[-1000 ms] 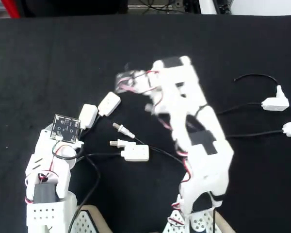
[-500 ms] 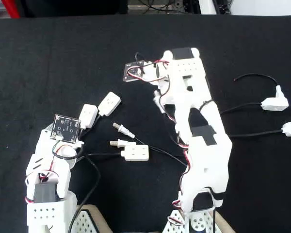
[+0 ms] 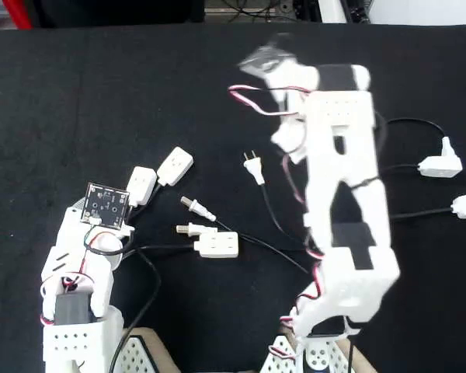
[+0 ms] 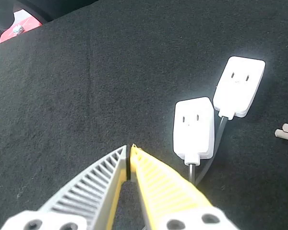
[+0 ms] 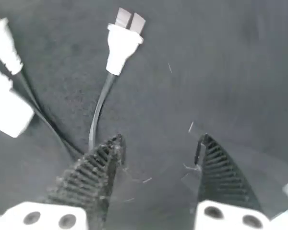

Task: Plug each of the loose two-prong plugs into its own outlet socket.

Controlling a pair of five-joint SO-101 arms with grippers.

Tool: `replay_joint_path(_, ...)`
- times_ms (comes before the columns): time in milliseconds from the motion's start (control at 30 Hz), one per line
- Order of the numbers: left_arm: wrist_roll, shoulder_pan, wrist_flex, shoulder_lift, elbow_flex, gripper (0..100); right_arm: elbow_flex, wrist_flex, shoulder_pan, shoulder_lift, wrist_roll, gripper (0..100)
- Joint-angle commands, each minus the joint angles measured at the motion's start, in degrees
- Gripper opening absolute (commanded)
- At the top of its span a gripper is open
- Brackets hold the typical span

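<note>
Right jaws: apart and empty, carried over the surface (image 3: 78, 93) on the right arm (image 3: 338, 155), which stretches toward the far side. Judged to be spread ready to take a plug.
Plug (image 5: 124, 40): flat on the surface mid-scene, ahead of the right jaws and clear of both tips. Prongs point away from them, and the cable (image 5: 98, 108) runs back beside one tip.
Left jaws: together, holding nothing, low at the near left.
Sockets (image 4: 194, 127): two white blocks side by side, just beyond the left jaws. Slots face up and both are vacant, so likely laid out for top entry.
Second plug (image 3: 196, 207): right of the sockets, unplugged.
Progress: one plug already in an outlet at the far right, the others still loose.
</note>
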Motion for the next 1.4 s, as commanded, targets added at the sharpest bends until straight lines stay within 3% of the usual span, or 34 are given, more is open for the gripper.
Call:
replay_joint_path(0, -0.26, -0.13, 0.44, -0.35, 1.01, 3, 9.27, 1.93, 3.52, -3.91, -8.88, 23.7)
replay_joint_path(267, -0.26, -0.13, 0.44, -0.35, 1.01, 3, 29.85, -3.69, 0.53, -4.44, -5.36, 22.4)
replay_joint_path(400, -0.18, -0.22, 0.44, -0.35, 1.01, 3, 36.26, -8.79, -4.75, -4.44, -5.63, 9.0)
replay_joint_path(567, -0.18, -0.13, 0.44, -0.35, 1.01, 3, 38.46, -9.49, -6.33, -4.00, -5.89, 9.2)
replay_joint_path(767, -0.18, -0.22, 0.44, -0.35, 1.01, 3, 38.37, -13.63, 0.62, -3.91, -5.45, 9.2)
replay_joint_path(1033, -0.26, -0.22, 0.44, -0.35, 1.01, 3, 38.02, -6.51, 2.81, -9.45, 0.62, 9.6)
replay_joint_path(1200, -0.18, -0.04, 0.35, -0.35, 1.01, 3, 38.55, -6.15, -1.85, -16.75, 0.70, 10.1)
replay_joint_path(1367, -0.18, -0.04, 0.35, -0.35, 1.01, 3, 41.71, -10.46, -9.41, -15.25, -2.81, 20.2)
